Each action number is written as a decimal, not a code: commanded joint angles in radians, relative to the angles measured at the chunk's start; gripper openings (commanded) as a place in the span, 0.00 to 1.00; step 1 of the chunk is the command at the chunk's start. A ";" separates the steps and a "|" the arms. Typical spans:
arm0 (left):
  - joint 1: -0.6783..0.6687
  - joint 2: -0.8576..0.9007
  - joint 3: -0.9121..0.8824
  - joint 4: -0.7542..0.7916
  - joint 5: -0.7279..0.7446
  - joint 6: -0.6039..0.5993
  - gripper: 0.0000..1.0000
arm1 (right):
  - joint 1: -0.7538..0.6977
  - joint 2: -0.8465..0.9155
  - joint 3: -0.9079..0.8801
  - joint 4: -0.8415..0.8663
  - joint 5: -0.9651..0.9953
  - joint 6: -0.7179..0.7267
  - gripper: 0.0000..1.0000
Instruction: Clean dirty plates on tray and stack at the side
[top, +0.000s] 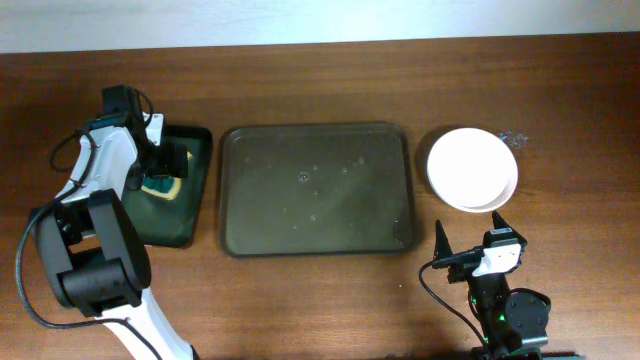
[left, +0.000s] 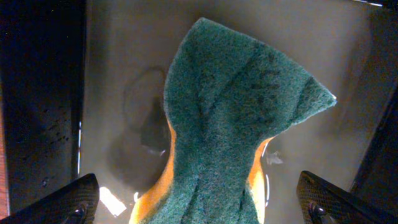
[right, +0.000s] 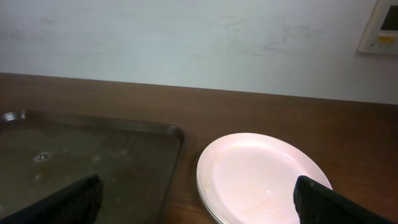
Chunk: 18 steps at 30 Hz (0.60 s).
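Observation:
The white plates (top: 472, 168) sit stacked on the table to the right of the dark brown tray (top: 316, 187), which holds no plates and shows wet spots. The stack also shows in the right wrist view (right: 261, 175), next to the tray's corner (right: 93, 155). My right gripper (top: 470, 238) is open and empty, near the front edge, just in front of the stack. My left gripper (top: 163, 170) is open over the green-and-yellow sponge (left: 230, 124), its fingers (left: 199, 202) spread wide on either side of it and apart from it.
The sponge lies in a smaller black tray (top: 190, 215) left of the brown tray. A small clear scrap (top: 516, 139) lies right of the plates. A white wall with a switch plate (right: 380, 28) stands behind the table.

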 joint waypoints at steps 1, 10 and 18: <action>0.001 -0.003 -0.003 0.000 -0.004 0.009 0.99 | -0.005 -0.006 -0.007 -0.001 -0.010 0.015 0.98; 0.002 -0.003 -0.003 0.000 -0.004 0.009 0.99 | -0.005 -0.006 -0.007 -0.001 -0.010 0.015 0.98; 0.000 -0.409 -0.003 -0.001 -0.004 0.009 0.99 | -0.005 -0.006 -0.007 -0.001 -0.010 0.015 0.98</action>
